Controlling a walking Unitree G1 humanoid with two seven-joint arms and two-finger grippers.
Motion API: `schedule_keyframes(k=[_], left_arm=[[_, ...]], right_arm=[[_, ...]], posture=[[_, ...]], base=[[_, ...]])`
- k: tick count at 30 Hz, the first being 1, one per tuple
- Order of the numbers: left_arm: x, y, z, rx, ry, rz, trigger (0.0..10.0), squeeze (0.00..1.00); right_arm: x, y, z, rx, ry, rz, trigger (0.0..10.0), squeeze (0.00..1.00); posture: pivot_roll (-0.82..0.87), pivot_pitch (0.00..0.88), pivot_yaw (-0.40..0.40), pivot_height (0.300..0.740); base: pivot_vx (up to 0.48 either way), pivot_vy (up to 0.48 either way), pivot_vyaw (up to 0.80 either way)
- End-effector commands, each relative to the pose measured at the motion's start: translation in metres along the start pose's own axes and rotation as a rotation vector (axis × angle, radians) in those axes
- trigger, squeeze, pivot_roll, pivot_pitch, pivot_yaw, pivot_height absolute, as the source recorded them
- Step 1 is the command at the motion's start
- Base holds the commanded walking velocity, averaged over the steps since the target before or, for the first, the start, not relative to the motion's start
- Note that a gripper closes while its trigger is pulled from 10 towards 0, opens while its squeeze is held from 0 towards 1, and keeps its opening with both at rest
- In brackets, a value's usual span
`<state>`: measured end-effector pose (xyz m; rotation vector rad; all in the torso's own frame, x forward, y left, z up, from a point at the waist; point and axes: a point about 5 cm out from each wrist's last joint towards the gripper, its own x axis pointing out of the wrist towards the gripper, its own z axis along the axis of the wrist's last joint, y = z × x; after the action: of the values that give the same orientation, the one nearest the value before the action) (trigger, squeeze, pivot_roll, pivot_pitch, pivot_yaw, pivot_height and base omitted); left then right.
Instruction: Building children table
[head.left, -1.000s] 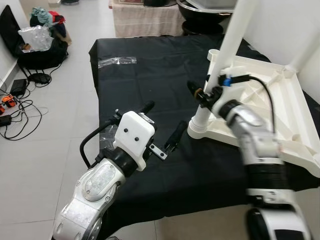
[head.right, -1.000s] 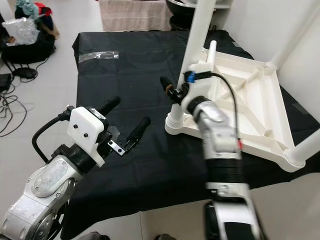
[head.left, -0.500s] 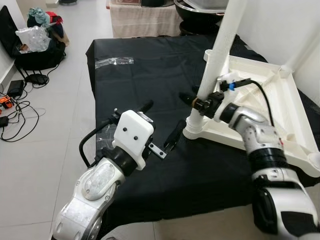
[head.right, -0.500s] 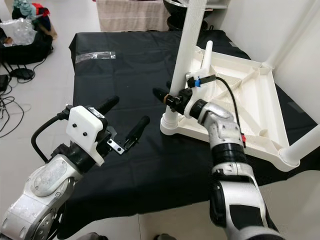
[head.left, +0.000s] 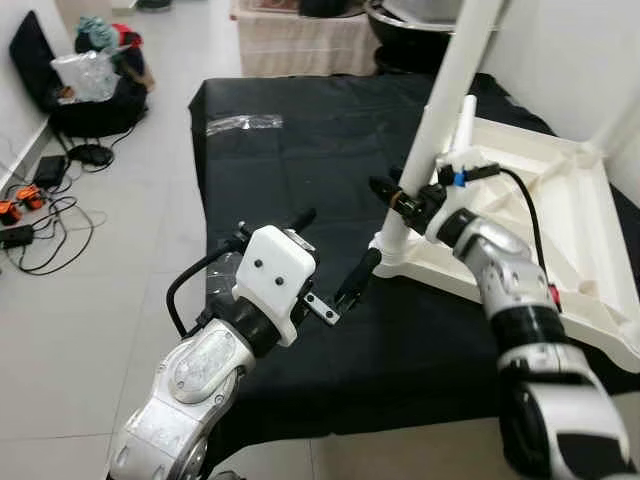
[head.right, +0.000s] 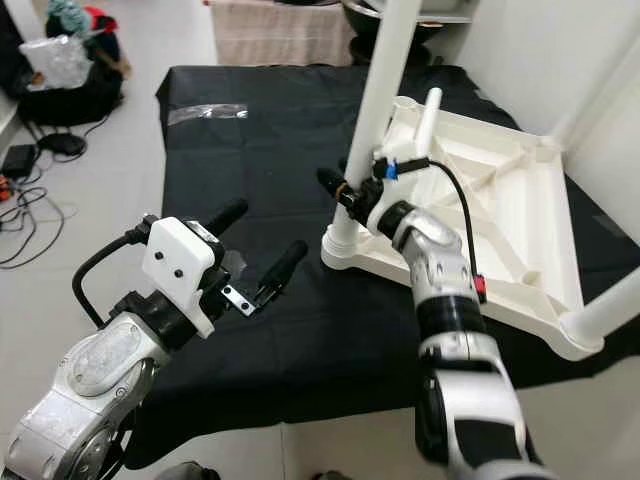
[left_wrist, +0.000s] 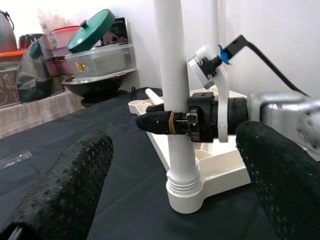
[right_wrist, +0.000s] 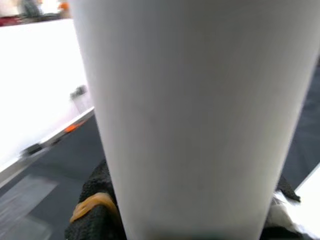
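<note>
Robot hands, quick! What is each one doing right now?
Left gripper: open, holding nothing, above the black cloth.
Right gripper: closed around the white table leg.

The right gripper, clamped on the white table leg, is straightening the forearm toward the frame's lower right.

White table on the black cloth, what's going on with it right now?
The white table top lies upside down on the black cloth. The right gripper is clamped around a white leg that stands upright in the near corner socket. The left gripper hovers open just short of that leg, holding nothing. A white rod lies slanted near the next corner.
</note>
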<state>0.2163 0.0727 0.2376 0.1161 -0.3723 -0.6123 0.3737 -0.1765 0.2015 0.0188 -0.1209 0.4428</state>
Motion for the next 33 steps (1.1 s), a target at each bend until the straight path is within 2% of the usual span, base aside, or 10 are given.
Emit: schedule_keyframes(k=[1,9,15,16,17,18,23,24,30,33], left_arm=[[0.0,-0.002,0.001,-0.007,-0.008,-0.009,10.0,0.0],[0.001,-0.001,0.002,-0.003,-0.01,0.003,10.0,0.0],[0.002,-0.001,0.002,0.001,-0.009,0.008,10.0,0.0],[0.001,-0.001,0.001,0.001,-0.008,0.009,10.0,0.0],[0.001,-0.001,0.001,0.001,-0.008,0.009,10.0,0.0],[0.001,-0.001,0.001,0.001,-0.008,0.009,10.0,0.0],[0.0,-0.001,0.0,0.001,-0.005,0.013,10.0,0.0],[0.0,-0.001,0.0,0.002,-0.005,0.013,10.0,0.0],[0.001,-0.001,0.0,0.002,-0.008,0.014,10.0,0.0],[0.001,-0.001,0.0,0.002,-0.009,0.014,10.0,0.0]], right_arm=[[-0.011,-0.006,-0.016,-0.059,0.068,-0.21,0.0,0.0],[-0.037,0.005,-0.014,-0.061,0.101,-0.83,0.0,0.0],[-0.025,0.029,-0.011,0.016,0.094,-0.794,0.0,0.0],[-0.017,0.037,-0.008,0.022,0.072,-0.711,10.0,0.0],[-0.017,0.037,-0.008,0.022,0.072,-0.711,10.0,0.0],[-0.013,0.043,-0.006,0.021,0.06,-0.661,10.0,1.0],[-0.01,0.05,0.002,0.009,0.007,-0.577,10.0,1.0],[-0.007,0.057,0.003,0.022,0.011,-0.455,10.0,0.0],[-0.02,0.055,-0.006,0.021,0.118,0.071,10.0,0.0],[-0.024,0.044,-0.007,0.034,0.139,0.12,10.0,0.0]], posture=[[0.07,0.104,-0.078,0.74],[0.07,0.107,-0.084,0.74],[0.07,0.107,-0.088,0.74],[0.07,0.107,-0.088,0.74],[0.07,0.107,-0.088,0.74],[0.07,0.107,-0.088,0.74],[0.07,0.104,-0.089,0.74],[0.07,0.104,-0.089,0.74],[0.06,0.099,-0.084,0.74],[0.06,0.097,-0.085,0.74]], base=[[0.0,0.0,0.0],[0.0,0.0,0.0],[0.0,0.0,0.0],[0.0,0.0,0.0],[0.0,0.0,0.0],[0.0,0.0,0.0],[0.0,0.0,0.0],[0.0,0.0,0.0],[0.0,0.0,0.0],[0.0,0.0,0.0]])
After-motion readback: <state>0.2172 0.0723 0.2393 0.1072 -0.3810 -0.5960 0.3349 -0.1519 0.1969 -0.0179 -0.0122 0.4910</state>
